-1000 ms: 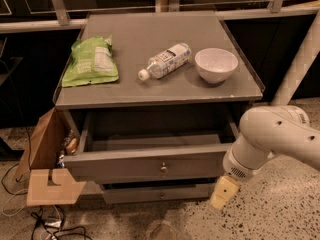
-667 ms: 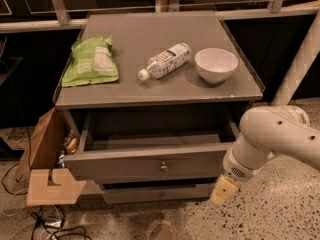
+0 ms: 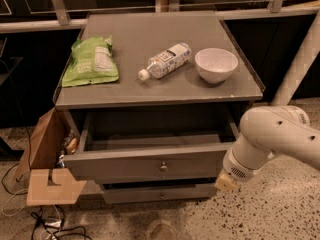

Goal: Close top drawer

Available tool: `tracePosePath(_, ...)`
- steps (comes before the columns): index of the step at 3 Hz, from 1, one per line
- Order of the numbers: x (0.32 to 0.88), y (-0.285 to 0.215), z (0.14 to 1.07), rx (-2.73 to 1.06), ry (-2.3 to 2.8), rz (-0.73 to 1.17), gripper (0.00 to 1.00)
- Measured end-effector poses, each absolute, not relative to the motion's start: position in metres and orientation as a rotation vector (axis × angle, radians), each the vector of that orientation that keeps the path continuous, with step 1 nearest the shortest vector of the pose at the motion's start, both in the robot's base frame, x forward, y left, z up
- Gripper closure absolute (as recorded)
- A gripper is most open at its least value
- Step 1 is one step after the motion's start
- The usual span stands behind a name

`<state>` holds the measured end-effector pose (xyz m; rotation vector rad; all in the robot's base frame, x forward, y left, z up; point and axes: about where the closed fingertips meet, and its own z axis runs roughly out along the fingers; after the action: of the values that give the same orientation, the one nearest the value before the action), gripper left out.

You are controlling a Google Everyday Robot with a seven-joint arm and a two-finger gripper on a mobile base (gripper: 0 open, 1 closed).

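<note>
The top drawer [image 3: 145, 163] of the grey cabinet stands pulled out, its deep box open and dark inside, with a small round metal knob [image 3: 163, 167] at the centre of its front panel. My white arm comes in from the right. The gripper [image 3: 226, 182] shows only as a pale yellowish tip at the drawer front's right end, low beside the cabinet. A shorter lower drawer [image 3: 160, 193] sits just under the open one.
On the cabinet top [image 3: 125, 44] lie a green snack bag [image 3: 91, 61], a plastic bottle [image 3: 165, 60] on its side and a white bowl [image 3: 216, 65]. A cardboard piece [image 3: 47, 156] and cables [image 3: 47, 224] are at the left. A white pole [image 3: 300, 59] slants at the right.
</note>
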<state>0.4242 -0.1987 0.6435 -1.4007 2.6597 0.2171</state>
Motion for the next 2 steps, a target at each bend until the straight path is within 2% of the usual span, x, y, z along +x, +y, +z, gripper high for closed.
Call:
tracePosePath(1,0.4242,-0.1987,0.6435,-1.401,2.660,0.217,0.89)
tracePosePath(2,0.4265,-0.1967,0.6431,-1.403,2.658,0.209,1.00)
